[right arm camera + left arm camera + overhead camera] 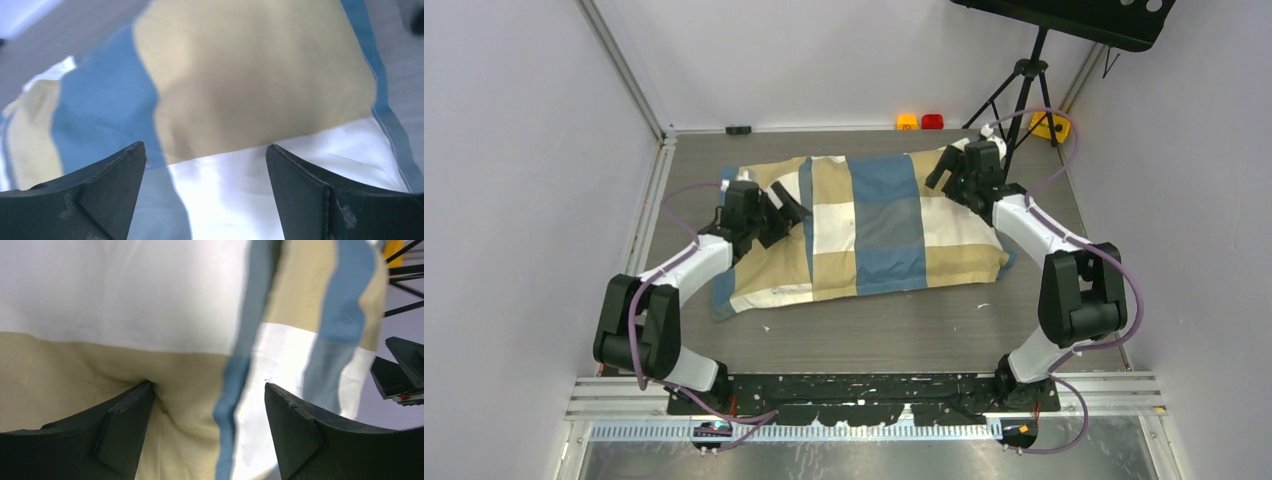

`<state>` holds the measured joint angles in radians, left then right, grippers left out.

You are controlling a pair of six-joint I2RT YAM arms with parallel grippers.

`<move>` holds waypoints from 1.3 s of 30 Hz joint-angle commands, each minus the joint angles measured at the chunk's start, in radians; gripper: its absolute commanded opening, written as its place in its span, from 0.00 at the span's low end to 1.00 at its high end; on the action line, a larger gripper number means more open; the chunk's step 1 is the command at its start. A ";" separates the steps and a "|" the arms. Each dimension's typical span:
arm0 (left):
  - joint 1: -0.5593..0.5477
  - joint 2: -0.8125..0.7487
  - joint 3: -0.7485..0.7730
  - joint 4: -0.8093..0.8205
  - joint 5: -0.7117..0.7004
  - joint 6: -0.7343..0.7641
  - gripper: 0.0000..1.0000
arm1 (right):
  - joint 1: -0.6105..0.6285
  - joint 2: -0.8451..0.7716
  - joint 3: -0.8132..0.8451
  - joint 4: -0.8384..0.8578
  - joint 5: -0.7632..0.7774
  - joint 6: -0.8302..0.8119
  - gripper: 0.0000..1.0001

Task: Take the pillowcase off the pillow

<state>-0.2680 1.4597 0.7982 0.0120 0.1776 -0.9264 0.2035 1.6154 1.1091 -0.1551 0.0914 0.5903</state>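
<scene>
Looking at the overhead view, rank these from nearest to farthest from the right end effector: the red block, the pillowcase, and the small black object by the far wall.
1. pillowcase: its far right corner lies right under the right end effector.
2. red block: at the far wall, just beyond the end effector.
3. small black object: at the far wall, well off to the left.

Grey wood-grain table (904, 330). Checked pillowcase (874, 225), stuffed plump, lies mid-table, slightly askew. Far edge: small black item (739, 130), yellow block (907, 122), red block (933, 121). Tripod (1024, 90) at far right corner.
</scene>
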 commanded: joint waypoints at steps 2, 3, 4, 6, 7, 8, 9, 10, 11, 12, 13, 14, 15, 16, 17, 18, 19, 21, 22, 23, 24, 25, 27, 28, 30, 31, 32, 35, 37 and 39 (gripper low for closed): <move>0.000 -0.078 0.205 -0.162 -0.063 0.203 0.87 | 0.000 -0.095 0.057 0.080 -0.022 -0.104 0.94; 0.000 -0.117 0.213 -0.201 -0.072 0.234 0.88 | 0.000 -0.127 0.035 0.081 -0.005 -0.118 0.94; -0.001 -0.148 0.210 -0.232 -0.086 0.261 0.90 | 0.000 -0.160 0.000 0.079 0.014 -0.135 0.95; 0.000 -0.222 0.165 -0.252 -0.107 0.301 0.94 | -0.001 -0.234 -0.068 0.089 0.063 -0.161 0.95; 0.000 -0.264 0.125 -0.228 -0.111 0.317 0.95 | -0.001 -0.271 -0.110 0.105 0.090 -0.166 0.95; 0.000 -0.298 0.073 -0.185 -0.110 0.323 0.97 | -0.001 -0.310 -0.152 0.121 0.114 -0.169 0.96; -0.001 -0.325 0.018 -0.131 -0.108 0.319 0.99 | -0.001 -0.345 -0.194 0.134 0.130 -0.166 0.96; -0.002 -0.342 -0.036 -0.059 -0.106 0.313 1.00 | -0.001 -0.378 -0.228 0.140 0.138 -0.164 0.96; -0.005 -0.346 -0.084 0.038 -0.110 0.301 1.00 | -0.002 -0.417 -0.258 0.139 0.140 -0.159 0.96; -0.009 -0.334 -0.126 0.083 -0.108 0.287 1.00 | -0.002 -0.442 -0.286 0.138 0.136 -0.153 0.96; -0.017 -0.309 -0.163 0.197 -0.100 0.280 1.00 | -0.002 -0.469 -0.312 0.137 0.129 -0.145 0.96; -0.033 -0.274 -0.187 0.266 -0.095 0.277 1.00 | -0.002 -0.492 -0.337 0.136 0.123 -0.136 0.96; -0.053 -0.233 -0.187 0.300 -0.092 0.287 1.00 | -0.002 -0.513 -0.356 0.134 0.115 -0.129 0.96; -0.085 -0.194 -0.167 0.301 -0.099 0.318 1.00 | -0.001 -0.533 -0.372 0.127 0.108 -0.124 0.96; -0.140 -0.139 -0.139 0.294 -0.117 0.368 1.00 | -0.002 -0.550 -0.384 0.115 0.105 -0.120 0.96; -0.185 -0.102 -0.107 0.290 -0.133 0.427 1.00 | -0.001 -0.567 -0.392 0.103 0.103 -0.117 0.96; -0.239 -0.074 -0.076 0.292 -0.179 0.499 1.00 | -0.001 -0.584 -0.401 0.092 0.102 -0.117 0.96; -0.324 -0.022 -0.059 0.338 -0.270 0.624 1.00 | 0.000 -0.613 -0.412 0.070 0.106 -0.116 0.96; -0.345 0.002 -0.061 0.378 -0.288 0.652 1.00 | -0.001 -0.628 -0.414 0.060 0.109 -0.117 0.96; -0.357 0.029 -0.067 0.437 -0.274 0.664 1.00 | -0.002 -0.641 -0.418 0.052 0.108 -0.119 0.96; -0.363 0.052 -0.071 0.486 -0.254 0.664 1.00 | -0.001 -0.652 -0.420 0.045 0.108 -0.118 0.96; -0.365 0.083 -0.063 0.514 -0.226 0.661 1.00 | -0.002 -0.668 -0.424 0.039 0.107 -0.118 0.96; -0.369 0.154 0.008 0.470 -0.131 0.660 1.00 | -0.002 -0.684 -0.426 0.031 0.103 -0.117 0.96; -0.369 0.201 0.058 0.415 -0.070 0.660 1.00 | -0.001 -0.694 -0.427 0.029 0.100 -0.115 0.96; -0.388 0.293 0.141 0.348 -0.004 0.671 1.00 | -0.001 -0.704 -0.429 0.028 0.091 -0.108 0.96; -0.406 0.330 0.167 0.335 -0.007 0.688 1.00 | -0.001 -0.707 -0.429 0.026 0.086 -0.105 0.96; -0.430 0.359 0.183 0.344 -0.024 0.711 1.00 | -0.002 -0.711 -0.428 0.025 0.085 -0.103 0.96; -0.481 0.423 0.201 0.399 -0.084 0.751 1.00 | -0.002 -0.720 -0.423 0.010 0.089 -0.101 0.96; -0.498 0.458 0.242 0.385 -0.107 0.775 1.00 | -0.002 -0.728 -0.424 -0.003 0.095 -0.103 0.96; -0.517 0.492 0.284 0.334 -0.129 0.811 1.00 | -0.001 -0.738 -0.426 -0.008 0.103 -0.103 0.96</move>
<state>-0.7136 1.8656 1.0161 0.3847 -0.0040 -0.1986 0.2035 0.9169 0.6830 -0.1642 0.1783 0.4782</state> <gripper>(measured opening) 0.996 0.956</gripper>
